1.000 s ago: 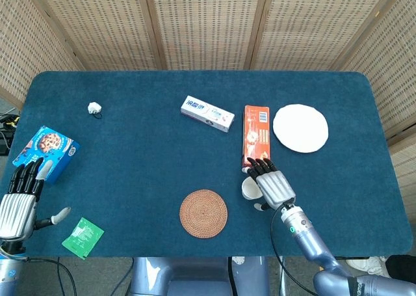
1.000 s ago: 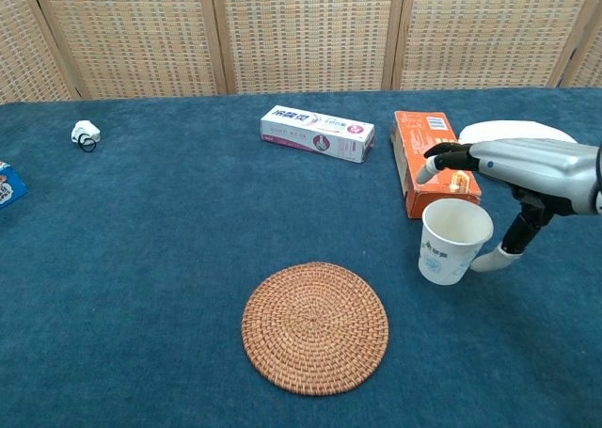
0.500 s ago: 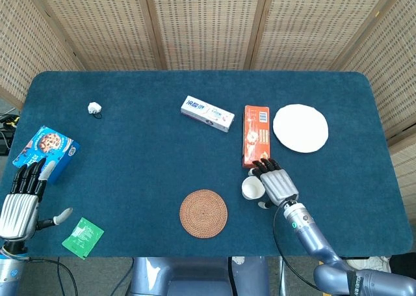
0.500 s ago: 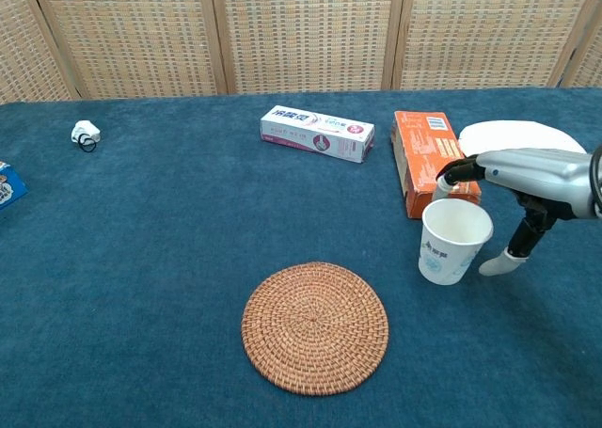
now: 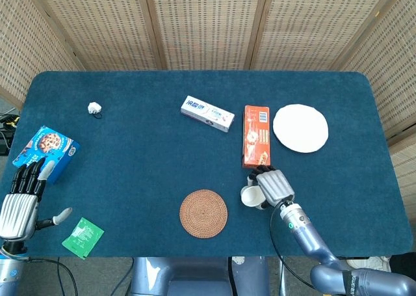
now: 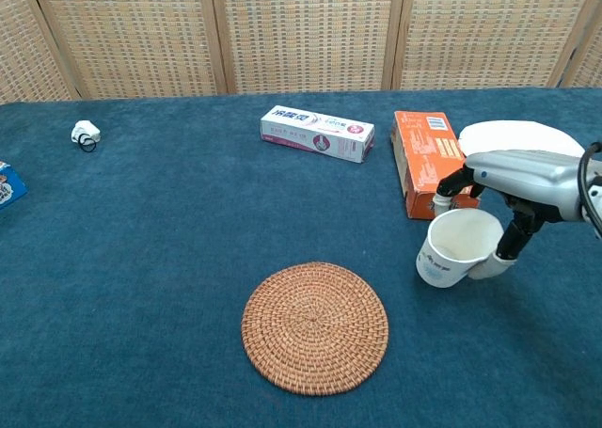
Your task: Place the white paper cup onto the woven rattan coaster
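Observation:
The white paper cup (image 6: 448,250) stands on the blue table, right of the woven rattan coaster (image 6: 315,327), and leans toward my right hand (image 6: 515,177). That hand grips it, with fingers curled over its far rim and the thumb pressed on its right side. In the head view the cup (image 5: 249,195) sits just right of and slightly beyond the coaster (image 5: 203,213), with the right hand (image 5: 273,185) over its right side. My left hand (image 5: 19,205) hovers at the front left table edge, fingers apart, holding nothing.
An orange box (image 6: 428,160) lies just behind the cup, with a white plate (image 6: 513,134) to its right and a toothpaste box (image 6: 317,133) further left. A blue cookie box (image 5: 47,153), a green packet (image 5: 82,237) and a small white object (image 5: 95,107) lie on the left side.
The right hand's fingers and thumb have closed in on the cup, and the cup has tipped toward the hand. The left hand has stayed in place.

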### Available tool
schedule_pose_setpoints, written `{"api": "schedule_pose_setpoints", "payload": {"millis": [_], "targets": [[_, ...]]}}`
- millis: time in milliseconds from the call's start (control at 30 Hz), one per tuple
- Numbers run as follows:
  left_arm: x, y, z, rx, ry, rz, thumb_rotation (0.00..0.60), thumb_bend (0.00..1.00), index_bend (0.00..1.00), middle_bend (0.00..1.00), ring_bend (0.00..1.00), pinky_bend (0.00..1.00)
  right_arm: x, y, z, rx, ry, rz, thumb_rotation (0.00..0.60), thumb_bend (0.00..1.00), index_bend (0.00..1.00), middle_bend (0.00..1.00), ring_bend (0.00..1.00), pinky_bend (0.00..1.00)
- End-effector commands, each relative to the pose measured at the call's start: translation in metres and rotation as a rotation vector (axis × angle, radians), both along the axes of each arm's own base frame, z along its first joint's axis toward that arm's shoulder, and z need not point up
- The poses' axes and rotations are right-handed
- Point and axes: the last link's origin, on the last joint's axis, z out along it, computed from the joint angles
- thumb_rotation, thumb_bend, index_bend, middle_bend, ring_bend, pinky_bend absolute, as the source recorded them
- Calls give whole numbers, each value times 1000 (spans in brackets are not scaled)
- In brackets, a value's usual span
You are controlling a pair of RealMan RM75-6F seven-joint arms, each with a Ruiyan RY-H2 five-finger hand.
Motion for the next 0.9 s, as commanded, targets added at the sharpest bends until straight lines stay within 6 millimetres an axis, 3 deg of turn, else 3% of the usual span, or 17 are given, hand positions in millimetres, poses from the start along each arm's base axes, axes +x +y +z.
{"api": "schedule_pose_setpoints", "payload": {"millis": [33, 367, 567, 900], "targets": [[0, 0, 0, 0, 0, 0, 0, 0, 0, 0, 0, 0, 9, 2, 5, -9, -6, 28, 600, 34, 453, 327, 198, 220], [1, -1, -1, -2, 2, -5, 0, 0, 0, 0, 0, 0, 47, 21, 6, 28, -20, 103, 600, 35, 451, 324, 198, 220], [2, -2, -1, -4, 2, -8, 0, 0, 0, 0, 0, 0, 73, 36, -13, 80, -44, 158, 600, 35, 449, 322, 198, 220], [1, -1, 2, -2, -9, -4, 0, 0, 0, 0, 0, 0, 100, 33, -51, 111, -76, 144, 600, 34, 449, 322, 198, 220]]}}
